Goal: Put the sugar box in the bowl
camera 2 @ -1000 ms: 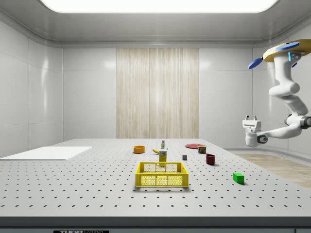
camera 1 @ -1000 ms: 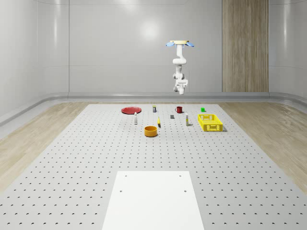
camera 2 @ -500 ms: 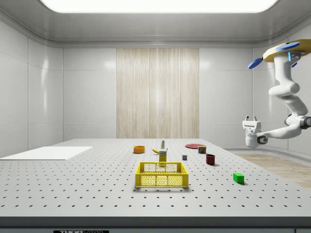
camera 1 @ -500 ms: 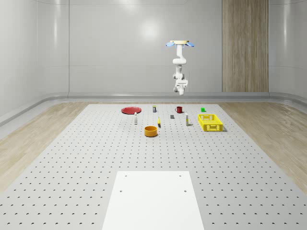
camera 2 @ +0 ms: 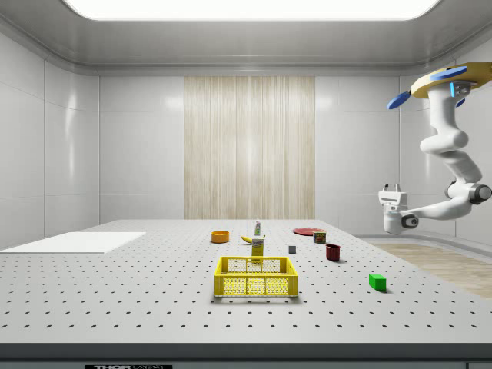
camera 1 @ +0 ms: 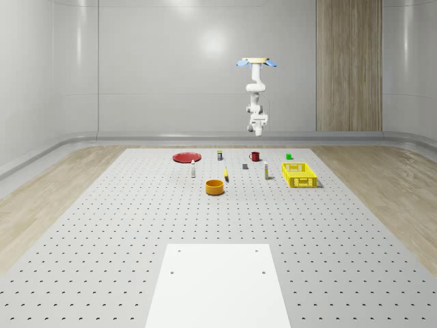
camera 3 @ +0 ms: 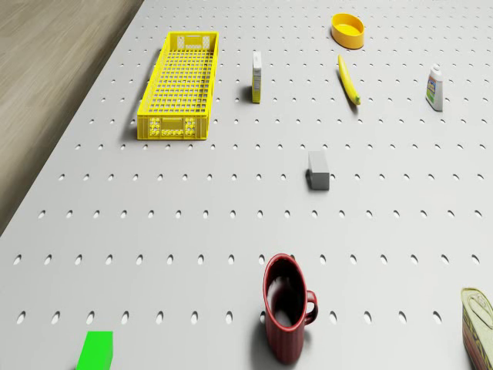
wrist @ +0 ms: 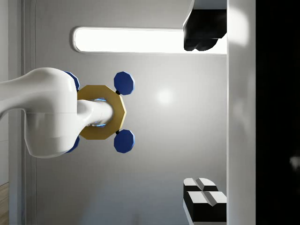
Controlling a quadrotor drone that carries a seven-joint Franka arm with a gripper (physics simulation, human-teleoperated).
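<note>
Upright, sugar box [camera 3: 257,76] beside basket [camera 3: 179,85].

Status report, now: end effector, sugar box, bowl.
Drone hovering high past the table's far edge, end effector pointing up, fingers apart, empty. Sugar box upright beside yellow crate. Bowl empty; banana lies near it.

Whole-scene cam looks down the table [camera 1: 218,225] from afar, side cam sits low — both catch the yellow crate [camera 2: 256,276].

No lettering can be read on any object; a dark strip at the tabletop's [camera 2: 154,307] front edge carries the text "THORLABS", cut off at the bottom.
</note>
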